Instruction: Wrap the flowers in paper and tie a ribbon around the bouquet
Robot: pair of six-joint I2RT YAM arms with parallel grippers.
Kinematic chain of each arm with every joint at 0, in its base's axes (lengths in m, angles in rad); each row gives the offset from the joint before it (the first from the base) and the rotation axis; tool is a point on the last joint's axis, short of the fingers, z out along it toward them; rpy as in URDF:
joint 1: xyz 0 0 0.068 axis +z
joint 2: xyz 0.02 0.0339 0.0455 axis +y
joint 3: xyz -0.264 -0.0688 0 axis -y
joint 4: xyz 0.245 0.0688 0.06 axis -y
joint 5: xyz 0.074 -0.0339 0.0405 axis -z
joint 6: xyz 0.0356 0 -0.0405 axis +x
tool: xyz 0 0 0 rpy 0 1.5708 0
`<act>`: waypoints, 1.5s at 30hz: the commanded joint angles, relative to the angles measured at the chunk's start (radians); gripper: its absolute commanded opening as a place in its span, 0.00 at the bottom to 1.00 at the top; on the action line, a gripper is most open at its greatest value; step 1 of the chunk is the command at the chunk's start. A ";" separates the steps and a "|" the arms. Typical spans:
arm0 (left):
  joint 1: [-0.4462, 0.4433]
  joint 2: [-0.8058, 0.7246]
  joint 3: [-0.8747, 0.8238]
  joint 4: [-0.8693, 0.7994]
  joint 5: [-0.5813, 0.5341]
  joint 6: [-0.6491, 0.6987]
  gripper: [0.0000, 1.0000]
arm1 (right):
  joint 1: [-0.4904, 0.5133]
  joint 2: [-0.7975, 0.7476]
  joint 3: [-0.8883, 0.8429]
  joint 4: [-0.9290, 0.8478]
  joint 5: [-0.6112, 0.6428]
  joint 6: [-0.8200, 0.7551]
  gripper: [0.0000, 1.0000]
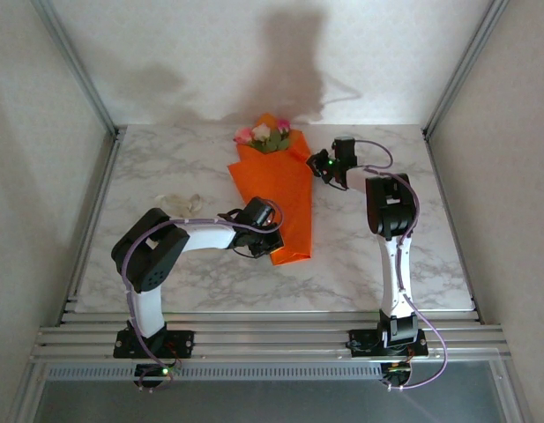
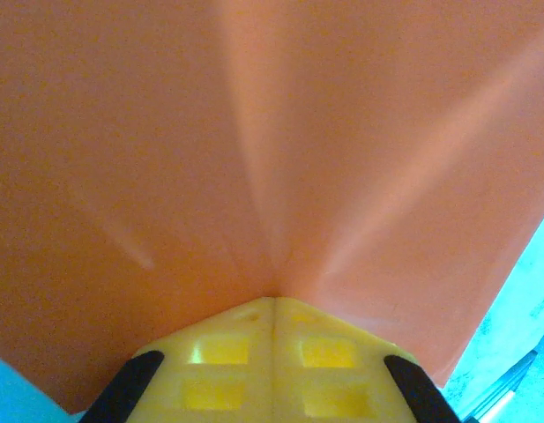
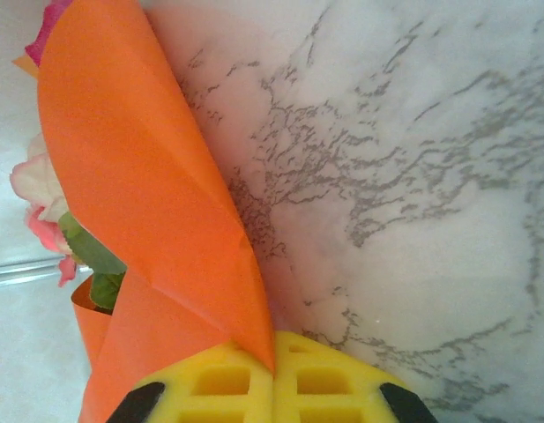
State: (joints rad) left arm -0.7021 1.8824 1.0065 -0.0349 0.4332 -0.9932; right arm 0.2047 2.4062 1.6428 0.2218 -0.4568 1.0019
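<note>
The orange paper (image 1: 280,198) lies folded around the flowers (image 1: 264,134), whose pink and cream heads poke out at its far end. My left gripper (image 1: 273,242) is at the paper's near left edge, shut on the paper (image 2: 272,159), which creases into the closed yellow fingers (image 2: 227,352). My right gripper (image 1: 317,164) is at the paper's far right edge, shut on a corner of the paper (image 3: 148,203); the flowers (image 3: 42,194) show behind that fold. The pale ribbon (image 1: 183,201) lies loose on the marble to the left.
The marble table (image 1: 166,167) has free room left and right of the paper. Metal frame posts (image 1: 78,70) and white walls stand around it. Rails run along the near edge (image 1: 254,335).
</note>
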 commanded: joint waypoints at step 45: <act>-0.079 0.024 0.053 -0.183 0.008 0.087 0.01 | -0.068 -0.317 -0.488 0.005 0.148 -0.157 0.39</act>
State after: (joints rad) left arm -0.7692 1.8786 1.0641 -0.1890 0.4706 -0.9295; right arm 0.1650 2.0327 1.1175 0.2817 -0.3454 0.9150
